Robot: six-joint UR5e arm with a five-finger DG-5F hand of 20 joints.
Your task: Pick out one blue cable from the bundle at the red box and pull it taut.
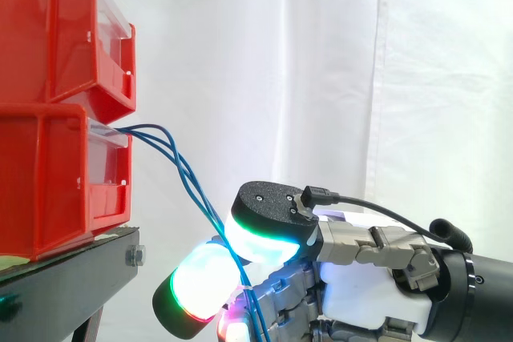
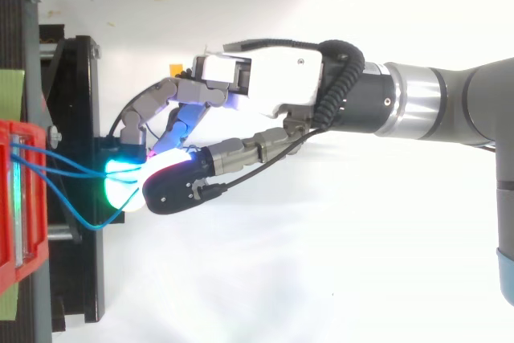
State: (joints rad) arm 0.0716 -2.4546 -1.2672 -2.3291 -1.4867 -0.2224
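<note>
Several thin blue cables point(image 1: 181, 170) come out of the front of the lower red box point(image 1: 48, 186) and sag down to the right. My hand point(image 1: 365, 286) reaches in from the right, below the box's level. Its fingers are curled, and the cables run down between two glowing pads point(image 1: 260, 238) that close on them. From above, the cables point(image 2: 64, 168) stretch from the red box point(image 2: 12, 198) to the pads of my hand point(image 2: 265, 78). One cable point(image 2: 84, 224) loops out lower before reaching the pads. The cables still curve and hang loosely.
A second red box point(image 1: 56, 30) is stacked on the lower one. Both rest on a black stand point(image 1: 72, 278) whose front edge lies just left of my fingertips. A white curtain hangs behind, and open space lies to the right of the stand.
</note>
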